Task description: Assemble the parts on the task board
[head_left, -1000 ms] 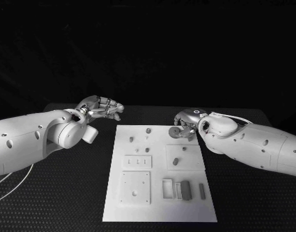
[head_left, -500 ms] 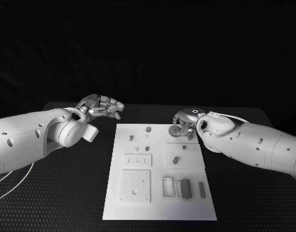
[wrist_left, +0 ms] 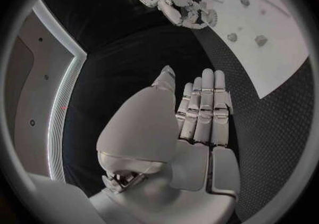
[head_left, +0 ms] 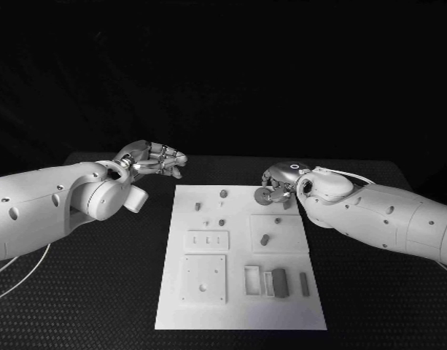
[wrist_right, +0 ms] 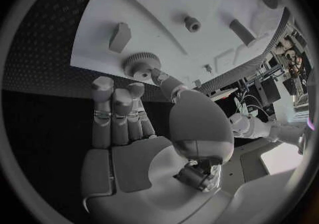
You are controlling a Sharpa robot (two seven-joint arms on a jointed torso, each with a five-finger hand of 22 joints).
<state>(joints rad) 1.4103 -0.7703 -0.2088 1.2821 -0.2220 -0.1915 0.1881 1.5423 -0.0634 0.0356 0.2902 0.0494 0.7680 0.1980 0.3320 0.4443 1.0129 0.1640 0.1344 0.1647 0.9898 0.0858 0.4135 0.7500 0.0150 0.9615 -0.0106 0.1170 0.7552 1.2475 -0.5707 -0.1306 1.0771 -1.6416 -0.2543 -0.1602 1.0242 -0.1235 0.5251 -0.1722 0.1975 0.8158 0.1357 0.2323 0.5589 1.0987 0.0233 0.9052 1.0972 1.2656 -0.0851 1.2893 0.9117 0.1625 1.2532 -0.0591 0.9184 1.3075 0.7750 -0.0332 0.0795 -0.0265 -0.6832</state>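
White task board (head_left: 239, 306) lying lengthwise on the black tabletop (head_left: 97, 292), seen from the robot's end. Nearest row: a square plate (head_left: 203, 279) with small holes on the robot's left, and beside it an open rectangular frame (head_left: 253, 281), a dark block (head_left: 279, 282) and a slim bar (head_left: 304, 284), set side by side but apart. Middle row: a small plate with three slots (head_left: 208, 241) and a raised square pad (head_left: 277, 235) carrying two small grey parts (head_left: 266, 239). Farther on, small grey parts stand apart from one another: one (head_left: 198, 207) near the board's left edge, one (head_left: 223, 194) near the far edge, and tiny ones between them.

At the far right corner of the board, the right hand (head_left: 277, 186) holds a grey toothed gear (head_left: 264, 195) just above the surface; in the right wrist view the gear (wrist_right: 140, 65) is pinched between the thumb and a fingertip, the remaining fingers (wrist_right: 106, 112) lying straight and close together beside it. Whether the gear touches the board cannot be told.

Off the far left corner, clear of the board and over the bare tabletop, the left hand (head_left: 157, 160) holds nothing; the left wrist view shows its fingers (wrist_left: 202, 108) extended, pressed side by side, thumb slightly apart, palm flat
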